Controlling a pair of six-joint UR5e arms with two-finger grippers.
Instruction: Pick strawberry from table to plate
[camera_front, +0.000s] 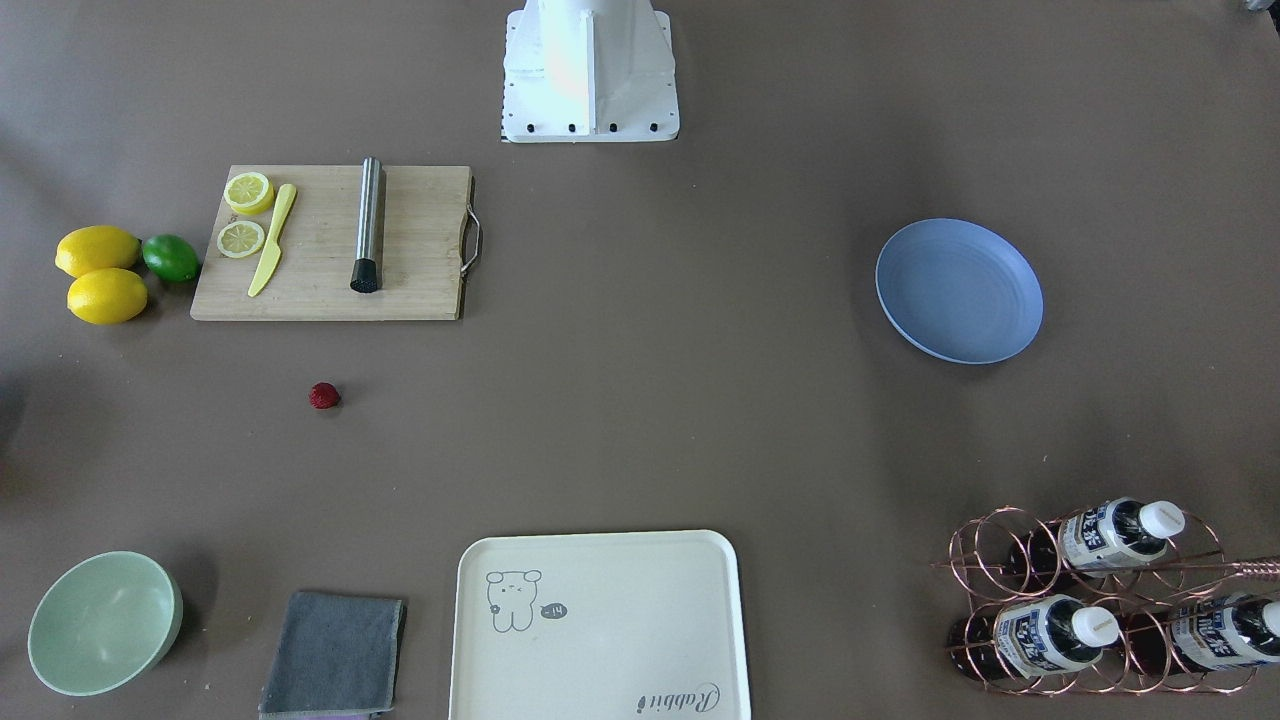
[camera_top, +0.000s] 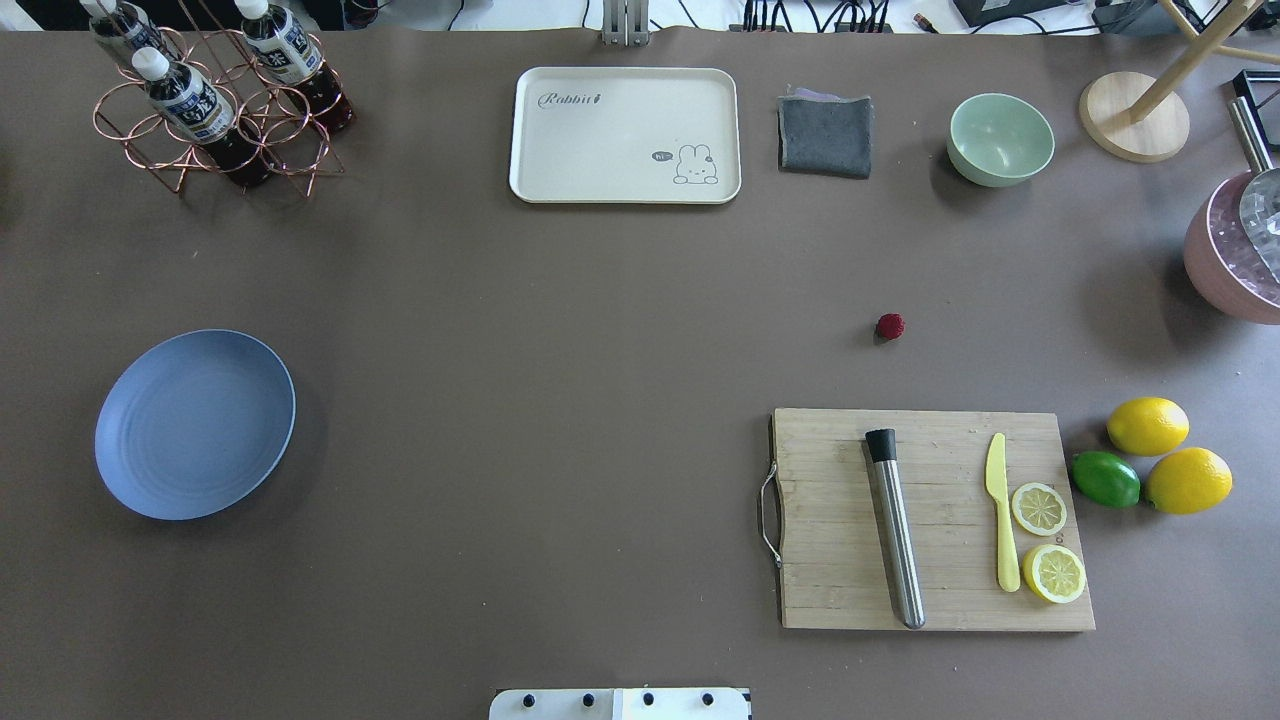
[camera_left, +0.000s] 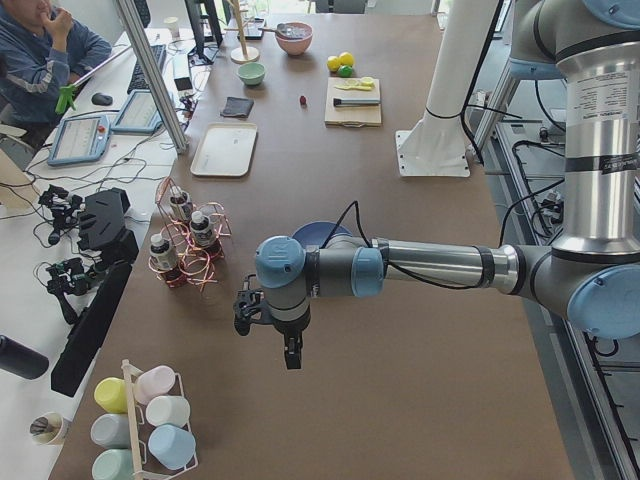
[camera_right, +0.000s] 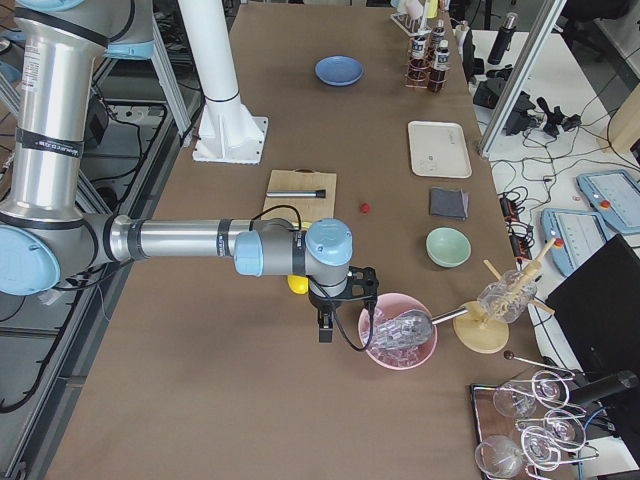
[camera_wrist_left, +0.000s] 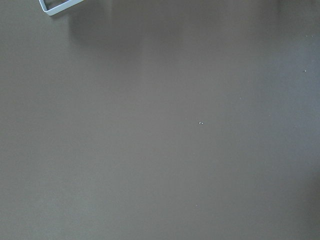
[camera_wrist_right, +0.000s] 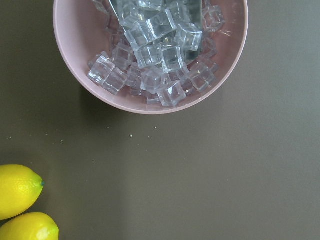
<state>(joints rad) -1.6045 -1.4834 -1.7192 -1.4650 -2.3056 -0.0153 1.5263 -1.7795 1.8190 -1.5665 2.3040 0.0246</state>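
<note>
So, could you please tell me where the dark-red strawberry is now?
In the overhead view the dark-red strawberry lies on the grey-brown table, right of centre, between the wooden cutting board and the pale green bowl.

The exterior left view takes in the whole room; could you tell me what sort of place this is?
Most likely a robotics lab: the left arm reaches over the table, a person sits at a side desk, and a teach pendant lies there.
</note>
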